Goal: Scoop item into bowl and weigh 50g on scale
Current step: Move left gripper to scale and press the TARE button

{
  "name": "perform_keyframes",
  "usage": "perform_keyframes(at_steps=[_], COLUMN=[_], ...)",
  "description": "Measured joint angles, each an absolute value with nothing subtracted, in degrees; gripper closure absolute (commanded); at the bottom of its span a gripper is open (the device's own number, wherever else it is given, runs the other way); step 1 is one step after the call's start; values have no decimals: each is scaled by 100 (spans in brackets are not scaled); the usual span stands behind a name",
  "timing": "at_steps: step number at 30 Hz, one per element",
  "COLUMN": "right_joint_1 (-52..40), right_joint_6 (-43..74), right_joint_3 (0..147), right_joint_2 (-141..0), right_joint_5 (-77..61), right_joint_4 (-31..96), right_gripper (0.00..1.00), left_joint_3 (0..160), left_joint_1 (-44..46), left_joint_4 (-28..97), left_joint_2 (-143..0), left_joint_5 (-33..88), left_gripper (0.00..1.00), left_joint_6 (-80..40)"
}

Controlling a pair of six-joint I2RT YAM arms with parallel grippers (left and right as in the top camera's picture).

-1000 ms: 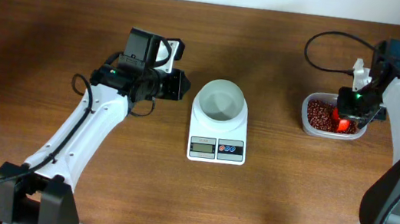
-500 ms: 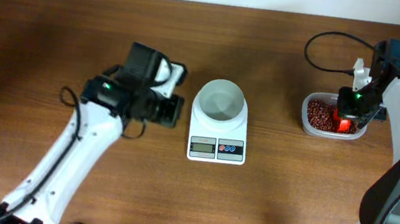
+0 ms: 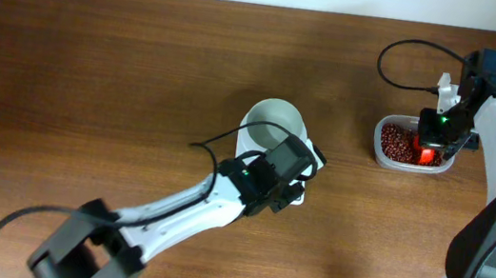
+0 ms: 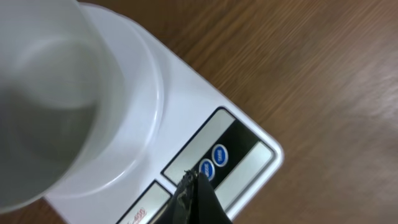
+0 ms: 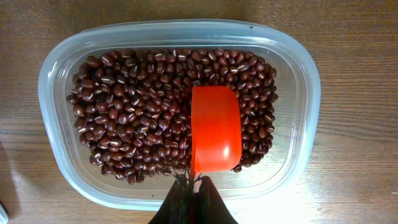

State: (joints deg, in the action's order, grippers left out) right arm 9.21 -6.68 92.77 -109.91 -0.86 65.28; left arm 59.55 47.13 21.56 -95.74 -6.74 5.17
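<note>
Currently the left tool (image 4: 194, 180), pressed together, hovers at a blue button (image 4: 206, 169) on the scale (image 4: 180, 93), likely to zero it with the empty bowl (image 4: 43, 93) aboard. Meanwhile the right tool (image 5: 193, 186) pinches the orange scoop (image 5: 215, 134), bedded in the beans (image 5: 124, 124) inside the clear tub (image 5: 305, 93), ready to load.

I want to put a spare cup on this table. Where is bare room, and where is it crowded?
Bare wood lies left of the bowl, and between the scale and the bean tub. It is crowded over the scale, where the left gripper hangs, and at the tub, where the right gripper holds the scoop.
</note>
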Motion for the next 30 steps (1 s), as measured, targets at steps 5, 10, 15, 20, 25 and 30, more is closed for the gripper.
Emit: perform_keyframes(at_steps=[5,10,15,20,25,30], right_joint_1=[921,921,921,921,921,921], right_joint_6=[-666,-663,-668,-666,-668,-666], right_joint_3=[9277,9277,9277,9277,9277,9277], right_joint_2=[-10991,-10989,-10989,-10991,-10991,-10989], right_joint_5=[-86,-86,-86,-86,-86,-86], right_joint_4=[6528,6528,6528,6528,6528,6528], right_gripper=[96,96,96,96,96,96], left_joint_3=[5933,5933,5933,5933,5933,5935], left_joint_1=[4713,4713,4713,4718,4720,4731], left_joint_4=[2115,2119,2154,2154,2099,2008], left_joint_2=[-10053,-10075,-10184,-10361,-10374,-10405], left_joint_5=[-823,-845,-843,-860,-921,-1035], left_gripper=[100,100,100,100,100,100], left_joint_6=[773,799,867,923,926,926])
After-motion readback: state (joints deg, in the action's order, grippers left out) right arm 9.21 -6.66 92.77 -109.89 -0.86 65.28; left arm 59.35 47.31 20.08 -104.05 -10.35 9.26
